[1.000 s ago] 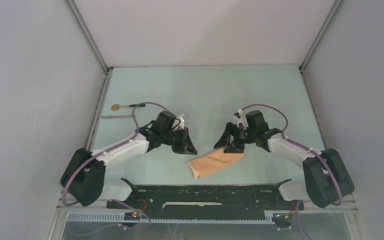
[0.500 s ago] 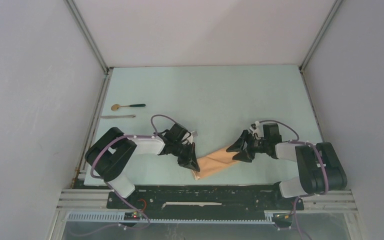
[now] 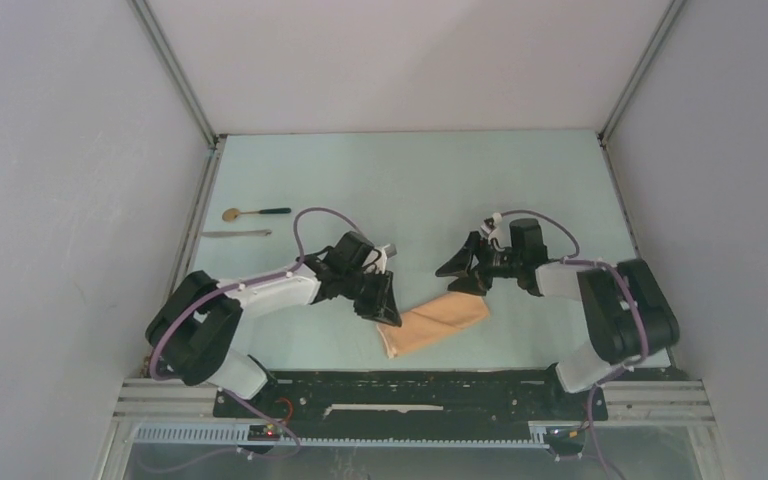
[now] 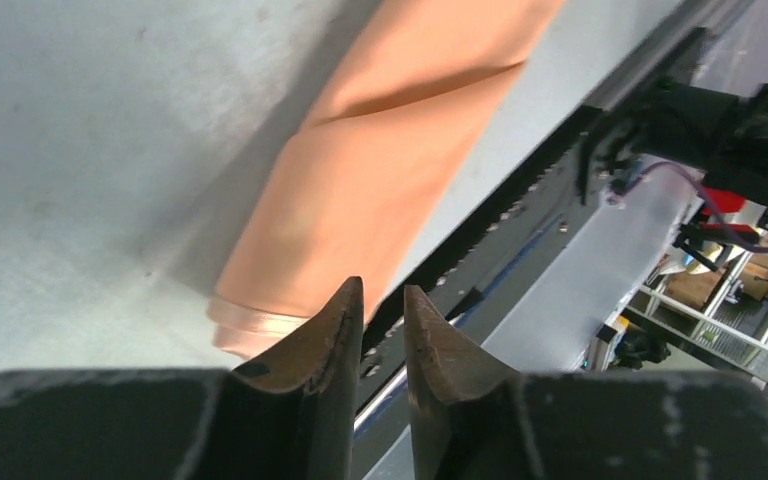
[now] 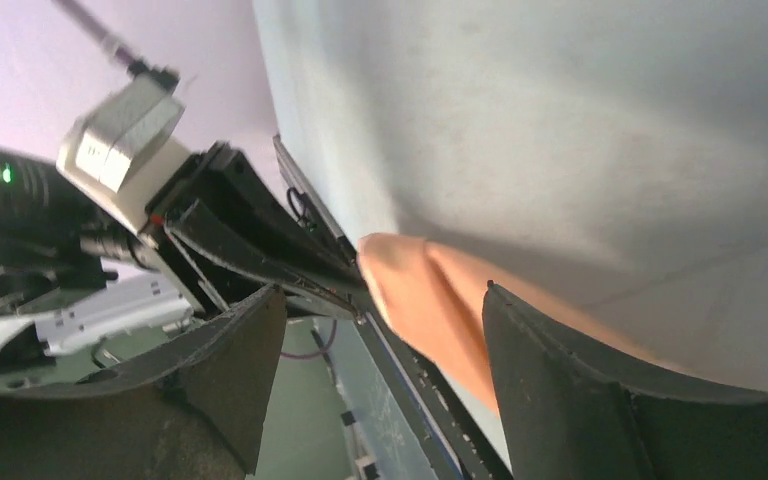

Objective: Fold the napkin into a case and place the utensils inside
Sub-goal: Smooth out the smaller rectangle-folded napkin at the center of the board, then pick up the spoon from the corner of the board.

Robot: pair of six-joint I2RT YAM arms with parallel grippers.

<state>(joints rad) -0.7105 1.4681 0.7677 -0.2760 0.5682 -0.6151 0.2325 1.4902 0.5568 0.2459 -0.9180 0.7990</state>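
The napkin [image 3: 438, 321] lies folded into a narrow peach case near the table's front, slanting up to the right. In the left wrist view the case [image 4: 380, 170] shows layered edges at its near end. My left gripper [image 3: 387, 312] hovers at the case's left end; its jaws [image 4: 382, 290] stand a narrow gap apart with nothing between them. My right gripper [image 3: 460, 277] is wide open just beyond the case's right end, holding nothing [image 5: 382, 292]. The utensils lie far left: a gold-bowled spoon [image 3: 255, 212] and a thin silvery piece [image 3: 236, 234].
A black rail [image 3: 410, 385] runs along the table's near edge, close below the case. Grey walls enclose the table on three sides, with a metal frame strip [image 3: 196, 225] along the left edge next to the utensils.
The left gripper dropped onto the case's left end, then lifted slightly with its jaws parting. The right gripper dipped to the case's right end and drew back up and away.
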